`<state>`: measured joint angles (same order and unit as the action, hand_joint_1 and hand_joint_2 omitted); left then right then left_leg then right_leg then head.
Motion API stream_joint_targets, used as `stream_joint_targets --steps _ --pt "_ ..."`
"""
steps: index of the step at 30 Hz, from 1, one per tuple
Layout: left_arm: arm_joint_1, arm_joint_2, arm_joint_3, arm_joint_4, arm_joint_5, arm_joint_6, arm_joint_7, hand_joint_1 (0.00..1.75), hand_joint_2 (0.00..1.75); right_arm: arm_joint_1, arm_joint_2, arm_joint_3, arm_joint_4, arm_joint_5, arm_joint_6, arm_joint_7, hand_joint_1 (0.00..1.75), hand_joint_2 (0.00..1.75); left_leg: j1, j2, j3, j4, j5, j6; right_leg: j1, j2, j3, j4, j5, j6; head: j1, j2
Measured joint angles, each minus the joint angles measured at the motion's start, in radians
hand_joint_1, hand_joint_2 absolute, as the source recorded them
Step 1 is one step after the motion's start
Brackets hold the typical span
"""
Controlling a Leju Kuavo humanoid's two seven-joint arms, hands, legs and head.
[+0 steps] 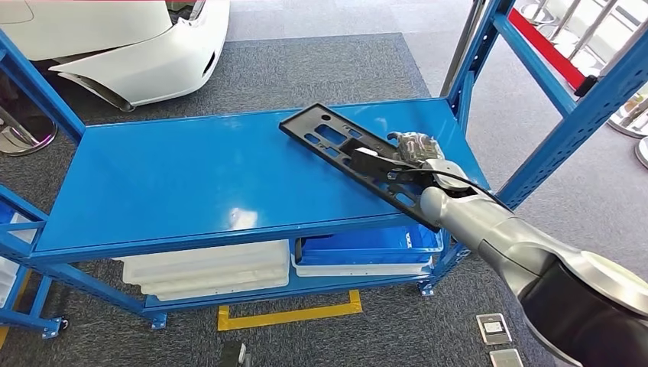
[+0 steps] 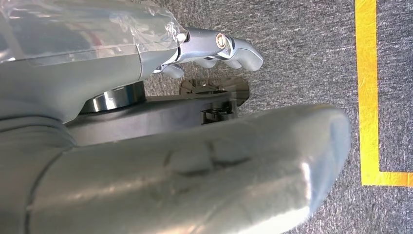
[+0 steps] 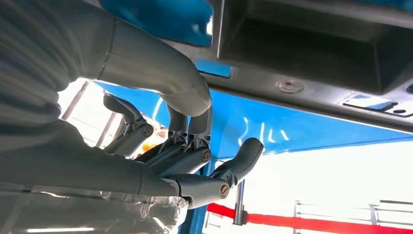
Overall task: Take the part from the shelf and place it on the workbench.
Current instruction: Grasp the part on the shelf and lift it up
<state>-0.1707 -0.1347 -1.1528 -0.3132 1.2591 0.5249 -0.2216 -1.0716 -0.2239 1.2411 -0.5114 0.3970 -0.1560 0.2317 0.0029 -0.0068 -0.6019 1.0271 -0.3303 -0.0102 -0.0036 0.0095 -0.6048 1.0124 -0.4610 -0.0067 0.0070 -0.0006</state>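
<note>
Your right arm (image 1: 527, 252) reaches forward from the lower right, wrist level, with the right hand (image 1: 416, 153) closed around the part (image 1: 359, 157), thumb over its top face and fingers (image 3: 195, 161) curled beneath. Your left hand (image 2: 214, 48) hangs floorward, fingers curled in on nothing.

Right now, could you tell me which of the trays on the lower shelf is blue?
The blue tray, on the right under the robot hand and black part; the tray left of it is white.
</note>
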Motion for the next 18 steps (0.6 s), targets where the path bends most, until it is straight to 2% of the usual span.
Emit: stream_joint_targets --steps 10,15,18 --pt "0.0 0.0 0.0 0.0 0.0 0.001 0.0 0.0 0.0 0.002 0.0 -0.047 -0.012 -0.007 -0.008 -0.006 1.75 1.75 0.0 0.0 0.0 0.0 0.0 0.0 0.0 0.0 0.0 0.0 0.0 0.0 0.0 0.0" --pt "0.0 0.0 0.0 0.0 0.0 0.009 0.0 0.0 0.0 0.009 0.0 -0.093 -0.038 -0.066 -0.118 -0.058 1.75 1.75 0.0 0.0 0.0 0.0 0.0 0.0 0.0 0.0 -0.001 0.0 0.0 0.0 0.0 0.0" --pt "0.0 0.0 0.0 0.0 -0.001 0.012 0.0 0.0 0.0 0.011 -0.001 -0.121 -0.065 -0.078 -0.132 -0.065 1.75 1.75 0.0 0.0 0.0 0.0 0.0 0.0 0.0 0.0 -0.001 0.0 0.0 0.0 0.0 0.0"
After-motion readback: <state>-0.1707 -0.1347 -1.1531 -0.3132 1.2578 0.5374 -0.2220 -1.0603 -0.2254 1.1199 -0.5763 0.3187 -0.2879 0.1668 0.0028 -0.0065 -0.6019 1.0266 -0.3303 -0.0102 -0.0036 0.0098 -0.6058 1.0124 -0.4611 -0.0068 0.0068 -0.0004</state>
